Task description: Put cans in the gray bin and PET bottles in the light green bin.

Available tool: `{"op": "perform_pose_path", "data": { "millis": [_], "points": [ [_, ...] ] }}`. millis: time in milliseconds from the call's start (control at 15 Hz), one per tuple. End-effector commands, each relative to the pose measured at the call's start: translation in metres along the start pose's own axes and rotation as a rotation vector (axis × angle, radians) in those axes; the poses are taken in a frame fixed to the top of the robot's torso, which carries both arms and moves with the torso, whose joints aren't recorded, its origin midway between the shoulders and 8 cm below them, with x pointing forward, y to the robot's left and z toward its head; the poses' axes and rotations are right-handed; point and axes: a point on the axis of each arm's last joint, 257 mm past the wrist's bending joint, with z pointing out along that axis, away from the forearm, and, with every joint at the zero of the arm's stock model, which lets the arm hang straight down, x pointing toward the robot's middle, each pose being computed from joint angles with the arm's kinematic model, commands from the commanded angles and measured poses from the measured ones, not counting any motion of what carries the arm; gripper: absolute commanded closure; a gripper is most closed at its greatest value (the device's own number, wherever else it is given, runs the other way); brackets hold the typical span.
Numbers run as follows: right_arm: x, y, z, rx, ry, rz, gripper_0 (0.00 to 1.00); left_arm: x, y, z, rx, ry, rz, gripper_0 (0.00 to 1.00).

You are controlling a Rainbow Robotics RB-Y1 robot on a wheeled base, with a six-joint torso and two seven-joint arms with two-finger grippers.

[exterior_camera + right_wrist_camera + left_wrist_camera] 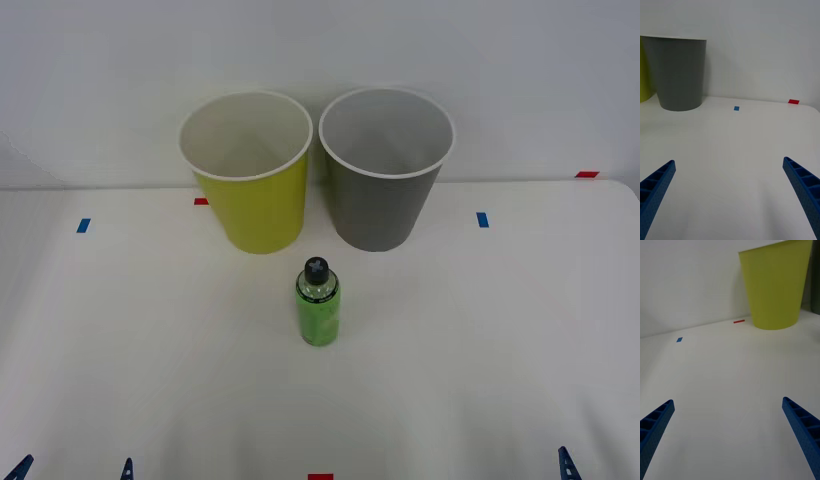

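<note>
On white table point(120, 340), upright bright green PET bottle point(319, 305), black cap, left end effector point(728, 435) wide, right end effector point(728, 195) wide

Bottle point(318, 303) label print too small to read.

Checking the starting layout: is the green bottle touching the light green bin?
Apart. The front view shows bare white table between the green bottle, standing upright, and the base of the light green bin behind it.
</note>
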Motion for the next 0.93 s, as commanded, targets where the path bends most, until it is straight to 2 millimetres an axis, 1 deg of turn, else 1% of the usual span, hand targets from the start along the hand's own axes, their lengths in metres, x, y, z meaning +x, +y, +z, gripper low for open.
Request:
{"op": "perform_pose_path", "data": {
  "millis": [67, 933],
  "points": [
    [0.0000, 0.0000, 0.0000, 0.000, 0.000, 0.000, 0.00, 0.0000, 0.0000, 0.0000, 0.000, 0.000, 0.000, 0.00],
    [0.0000, 0.0000, 0.0000, 0.000, 0.000, 0.000, 0.00, 0.0000, 0.0000, 0.0000, 0.000, 0.000, 0.000, 0.00]
  ]
}}
